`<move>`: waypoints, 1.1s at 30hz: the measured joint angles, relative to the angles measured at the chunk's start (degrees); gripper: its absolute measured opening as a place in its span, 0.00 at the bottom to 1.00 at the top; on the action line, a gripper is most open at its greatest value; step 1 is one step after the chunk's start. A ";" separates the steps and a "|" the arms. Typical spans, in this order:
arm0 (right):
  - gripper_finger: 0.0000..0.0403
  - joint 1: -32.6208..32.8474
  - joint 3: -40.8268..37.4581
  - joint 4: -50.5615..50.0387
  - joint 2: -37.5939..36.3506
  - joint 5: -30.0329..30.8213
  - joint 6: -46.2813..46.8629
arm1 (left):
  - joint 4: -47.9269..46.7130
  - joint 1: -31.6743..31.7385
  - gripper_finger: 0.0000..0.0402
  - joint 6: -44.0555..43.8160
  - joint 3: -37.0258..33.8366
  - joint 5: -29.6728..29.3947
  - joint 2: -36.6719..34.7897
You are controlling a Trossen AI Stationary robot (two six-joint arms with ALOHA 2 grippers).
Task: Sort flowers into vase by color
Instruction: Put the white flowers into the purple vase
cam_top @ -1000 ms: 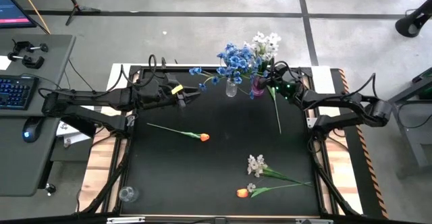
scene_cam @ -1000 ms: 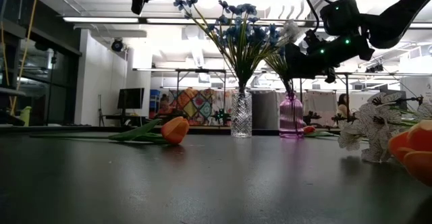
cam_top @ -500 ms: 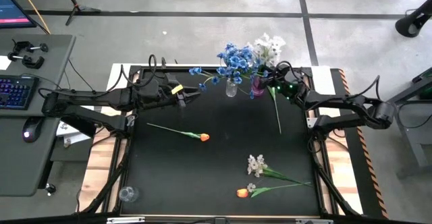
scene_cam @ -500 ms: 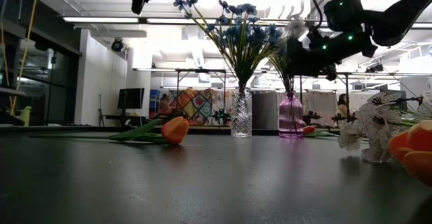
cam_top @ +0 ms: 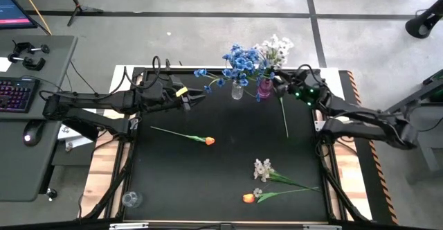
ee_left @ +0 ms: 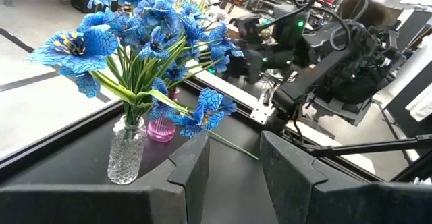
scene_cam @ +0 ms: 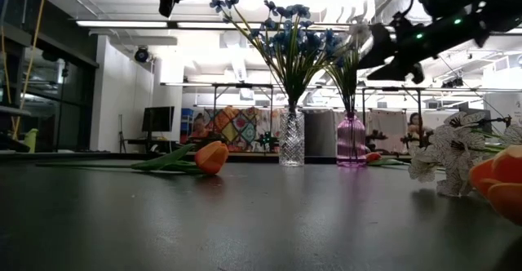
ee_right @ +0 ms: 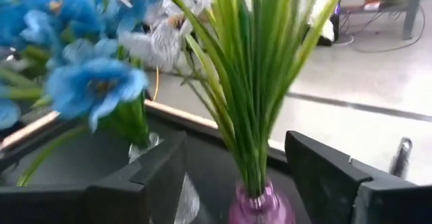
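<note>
the orange tulip (cam_top: pixel 208 140) lying near bench centre, at four o'clock from the released left gripper (cam_top: pixel 196 97), looks light and floppy — best pinched mid-stem; right gripper (cam_top: pixel 277 86) jaws released by the purple vase (cam_top: pixel 264 88).

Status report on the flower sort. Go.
Right gripper open, empty, beside the pink vase holding the white spray. Left gripper open, hovering near the clear vase of blue flowers. Three orange tulips and a white spray unsorted; nothing blocking.
</note>
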 joint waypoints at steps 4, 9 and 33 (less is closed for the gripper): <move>0.58 -0.02 0.00 -10.29 -7.86 -3.75 1.38 | -0.01 0.00 0.30 0.06 0.00 0.00 0.00; 0.56 0.04 0.02 -17.92 -15.45 -21.19 14.31 | 0.00 0.09 0.30 0.07 0.00 0.00 0.00; 0.52 64.80 0.04 -21.54 5.64 -35.83 58.67 | 0.03 5.13 0.30 2.34 0.00 1.84 0.02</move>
